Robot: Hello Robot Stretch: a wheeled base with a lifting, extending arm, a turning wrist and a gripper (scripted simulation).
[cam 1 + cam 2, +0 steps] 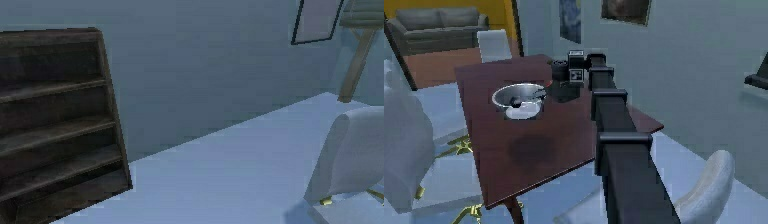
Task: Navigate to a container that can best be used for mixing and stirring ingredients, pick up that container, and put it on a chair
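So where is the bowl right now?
The bowl sits in the arm side view's left half, on the dark table, near the fingers.

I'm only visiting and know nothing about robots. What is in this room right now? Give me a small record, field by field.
Table: dark reddish wooden table
On it: round silvery bowl
Arm: dark bar reaching across the table
Gripper: gripper at the bowl; I cannot tell whether it holds anything
Seats: white chair at the table's left side; second white chair at its far end
Beyond: grey sofa
Ahead of the robot: dark bookshelf against a blue-grey wall
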